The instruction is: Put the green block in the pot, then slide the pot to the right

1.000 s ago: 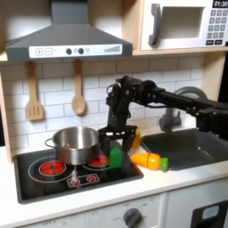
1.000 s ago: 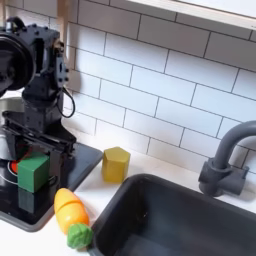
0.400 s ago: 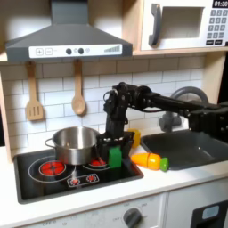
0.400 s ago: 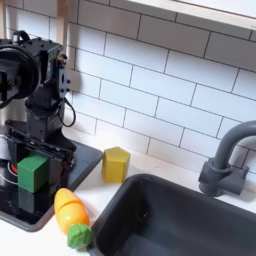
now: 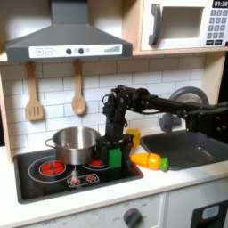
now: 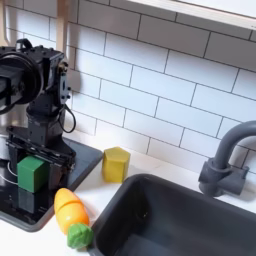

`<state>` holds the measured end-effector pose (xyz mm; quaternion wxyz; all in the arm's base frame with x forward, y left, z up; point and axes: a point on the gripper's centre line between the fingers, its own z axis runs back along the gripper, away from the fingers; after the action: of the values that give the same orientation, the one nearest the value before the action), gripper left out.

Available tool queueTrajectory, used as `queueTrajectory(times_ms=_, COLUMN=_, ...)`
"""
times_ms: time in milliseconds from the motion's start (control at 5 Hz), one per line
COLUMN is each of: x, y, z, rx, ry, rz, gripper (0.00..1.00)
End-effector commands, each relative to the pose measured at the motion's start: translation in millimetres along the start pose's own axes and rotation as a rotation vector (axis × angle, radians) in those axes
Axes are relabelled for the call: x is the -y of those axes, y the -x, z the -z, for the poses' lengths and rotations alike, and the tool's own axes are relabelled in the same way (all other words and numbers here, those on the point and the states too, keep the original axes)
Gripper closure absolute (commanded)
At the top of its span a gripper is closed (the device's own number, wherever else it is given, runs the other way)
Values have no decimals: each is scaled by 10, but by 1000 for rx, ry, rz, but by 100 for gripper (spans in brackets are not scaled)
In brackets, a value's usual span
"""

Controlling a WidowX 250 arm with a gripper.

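— What was changed against the earlier frames?

— The gripper (image 5: pixel 113 146) was brought lower, so that it was found down at the green block (image 5: pixel 115 158), where a second before it had been held a little above it. The block itself, the pot (image 5: pixel 73 144) and the other things were left where they had been.

— Where was the green block placed relative to the gripper?

— In the second exterior view the green block (image 6: pixel 32 173) was seen on the black cooktop (image 6: pixel 62 182), directly under the gripper (image 6: pixel 36 158), with the dark fingers set down around its upper part. The fingers were not closed on the block; they were seen spread wider than the block.

— And the pot?

— It was stood on the cooktop (image 5: pixel 53 179) just to the first exterior view's left of the block, near it but apart.

— What else was seen nearby?

— A yellow block (image 6: pixel 116 164) was seen on the counter by the sink (image 6: pixel 190 221), and an orange toy with a green end (image 6: pixel 70 217) was laid to the right of the cooktop.
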<state>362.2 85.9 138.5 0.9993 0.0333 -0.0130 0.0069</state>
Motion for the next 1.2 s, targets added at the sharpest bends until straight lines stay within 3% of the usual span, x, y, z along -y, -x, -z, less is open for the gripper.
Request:
queueTrajectory(times_ms=0, x=7, y=23, z=32, rx=-16, ry=3, rz=15, gripper=0)
queueTrajectory(times_ms=200, x=5, y=35, z=25, rx=-21, ry=5, rz=17, gripper=0)
queueTrajectory(times_ms=400, x=-17, y=26, z=17, rx=-13, ry=3, rz=17, gripper=94)
queueTrajectory(times_ms=600, x=0, y=22, z=0, rx=-8, ry=3, rz=17, gripper=100)
queueTrajectory(times_ms=1000, x=8, y=52, z=-86, rx=29, ry=-2, rz=26, gripper=100)
